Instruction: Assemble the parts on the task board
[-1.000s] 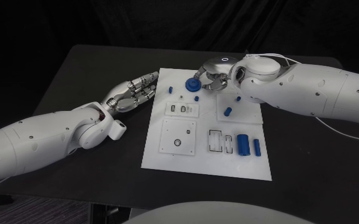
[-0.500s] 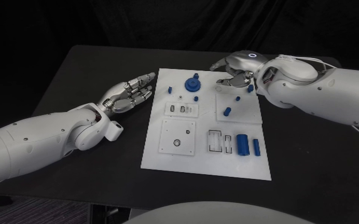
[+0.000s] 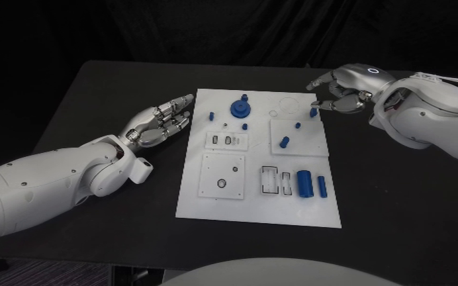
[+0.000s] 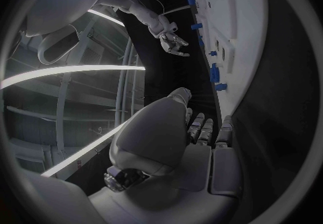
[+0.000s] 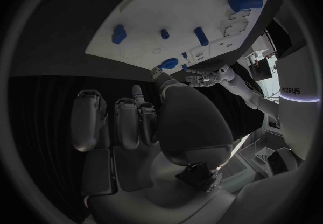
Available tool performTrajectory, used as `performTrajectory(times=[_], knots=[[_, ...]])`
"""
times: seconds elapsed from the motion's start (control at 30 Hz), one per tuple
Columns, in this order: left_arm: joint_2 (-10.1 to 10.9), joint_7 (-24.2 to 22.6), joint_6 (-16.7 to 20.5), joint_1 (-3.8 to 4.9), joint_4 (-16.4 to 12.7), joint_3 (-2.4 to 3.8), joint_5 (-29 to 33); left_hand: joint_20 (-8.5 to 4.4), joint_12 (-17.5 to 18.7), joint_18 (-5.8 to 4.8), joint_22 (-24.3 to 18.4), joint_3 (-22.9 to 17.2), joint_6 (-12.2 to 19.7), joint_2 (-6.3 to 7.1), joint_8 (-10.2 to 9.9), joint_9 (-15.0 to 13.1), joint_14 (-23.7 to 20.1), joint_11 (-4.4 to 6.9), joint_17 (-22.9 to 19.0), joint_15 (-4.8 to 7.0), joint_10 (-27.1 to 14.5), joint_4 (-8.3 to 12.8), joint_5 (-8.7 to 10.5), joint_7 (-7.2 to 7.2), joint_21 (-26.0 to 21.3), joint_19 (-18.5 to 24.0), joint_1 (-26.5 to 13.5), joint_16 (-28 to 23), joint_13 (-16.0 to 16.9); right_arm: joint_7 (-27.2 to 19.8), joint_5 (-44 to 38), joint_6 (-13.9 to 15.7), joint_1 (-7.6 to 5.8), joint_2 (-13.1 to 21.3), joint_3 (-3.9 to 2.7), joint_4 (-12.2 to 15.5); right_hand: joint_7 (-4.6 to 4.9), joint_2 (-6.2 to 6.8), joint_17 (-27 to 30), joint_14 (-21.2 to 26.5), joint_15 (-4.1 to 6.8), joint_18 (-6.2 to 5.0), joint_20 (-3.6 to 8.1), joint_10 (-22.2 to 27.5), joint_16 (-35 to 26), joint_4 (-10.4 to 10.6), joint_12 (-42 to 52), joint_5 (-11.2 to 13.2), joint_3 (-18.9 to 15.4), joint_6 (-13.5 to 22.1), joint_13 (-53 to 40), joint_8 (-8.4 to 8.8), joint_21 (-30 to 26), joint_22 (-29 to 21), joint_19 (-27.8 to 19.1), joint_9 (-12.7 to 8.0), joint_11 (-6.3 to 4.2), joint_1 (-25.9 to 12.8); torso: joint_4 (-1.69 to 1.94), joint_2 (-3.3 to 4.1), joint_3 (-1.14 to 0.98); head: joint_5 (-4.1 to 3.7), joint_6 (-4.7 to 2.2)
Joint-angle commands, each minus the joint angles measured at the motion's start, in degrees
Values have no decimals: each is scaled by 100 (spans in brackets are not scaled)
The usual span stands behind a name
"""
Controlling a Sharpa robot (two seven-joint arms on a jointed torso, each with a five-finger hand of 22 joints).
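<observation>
Blue parts [image 3: 306,183] on white task board [image 3: 257,206]

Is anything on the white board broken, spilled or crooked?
Nothing stands out. The task board lies flat on the table, and the blue parts, like the round gear and the big cylinder, sit neatly on it. Neither the left robot hand nor the right robot hand holds anything.

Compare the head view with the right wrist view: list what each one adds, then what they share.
Head view adds: the white task board's full outline on the black table, with the right hand beside its far corner. Right wrist view adds: that hand's fingers up close, apart and holding nothing. Shared: the left hand and the large blue cylinder.
</observation>
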State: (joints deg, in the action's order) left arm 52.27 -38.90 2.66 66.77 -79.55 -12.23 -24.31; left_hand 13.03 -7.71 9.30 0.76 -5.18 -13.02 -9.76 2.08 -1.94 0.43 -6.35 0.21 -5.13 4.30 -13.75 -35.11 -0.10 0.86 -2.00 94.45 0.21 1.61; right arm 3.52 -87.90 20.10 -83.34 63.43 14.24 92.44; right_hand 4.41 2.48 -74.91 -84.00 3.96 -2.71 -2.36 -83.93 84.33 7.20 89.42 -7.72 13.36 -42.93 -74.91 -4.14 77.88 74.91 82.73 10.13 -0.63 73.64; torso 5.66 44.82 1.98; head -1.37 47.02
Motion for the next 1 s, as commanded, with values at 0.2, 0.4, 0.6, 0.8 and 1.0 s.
performTrajectory(times=[0.2,0.4,0.6,0.8,1.0], knots=[[15,-701,24,-4,-96,4,6,26,-7,106,9,-36,-34,4,38,-5,4,-54,1,-51,8,-6,-3,11,33,3,-27,2,3,278,156,20,210,229,7,-69,-7,67,-952,-396,3,-31,-13,-605,20,59,57,41,-44,-77,-1507,-5,56,901,57,-6,-5,-41,13,7,-3,-131,3],[15,-702,16,-4,-72,4,6,30,-9,106,10,-38,-38,5,39,-5,5,-59,2,-56,11,-4,-4,17,34,2,-29,3,4,345,161,32,312,221,9,-183,-1,93,-949,-397,3,-31,-12,-607,16,62,58,49,-71,-52,-1509,15,57,905,62,-20,-2,-14,23,8,0,-249,-18],[12,-698,3,-4,-62,4,6,32,-11,105,11,-39,-40,5,40,-5,7,-62,2,-59,13,-4,-5,20,35,0,-30,3,4,383,162,20,355,165,9,-272,15,151,-899,-380,-3,-42,-14,-607,-35,56,58,73,-118,-51,-1509,21,10,886,40,-29,8,38,24,9,-3,-286,-3],[15,-693,-10,-5,-61,4,6,32,-11,105,11,-39,-40,5,40,-5,7,-62,2,-59,13,-4,-5,20,35,0,-30,3,4,366,162,100,383,96,9,-345,52,153,-877,-375,-20,-43,-26,-607,-60,77,58,90,-157,-158,-1509,-25,-5,886,40,-3,34,97,13,11,-5,-329,15],[16,-678,-26,-5,-57,4,6,32,-11,105,11,-39,-40,5,40,-5,7,-62,2,-59,13,-4,-5,20,35,0,-30,3,4,419,162,38,408,15,9,-421,89,133,-844,-365,-38,-49,-39,-607,-95,101,58,80,-178,-244,-1509,-57,-37,877,30,26,59,134,3,-2,-6,-392,33]])
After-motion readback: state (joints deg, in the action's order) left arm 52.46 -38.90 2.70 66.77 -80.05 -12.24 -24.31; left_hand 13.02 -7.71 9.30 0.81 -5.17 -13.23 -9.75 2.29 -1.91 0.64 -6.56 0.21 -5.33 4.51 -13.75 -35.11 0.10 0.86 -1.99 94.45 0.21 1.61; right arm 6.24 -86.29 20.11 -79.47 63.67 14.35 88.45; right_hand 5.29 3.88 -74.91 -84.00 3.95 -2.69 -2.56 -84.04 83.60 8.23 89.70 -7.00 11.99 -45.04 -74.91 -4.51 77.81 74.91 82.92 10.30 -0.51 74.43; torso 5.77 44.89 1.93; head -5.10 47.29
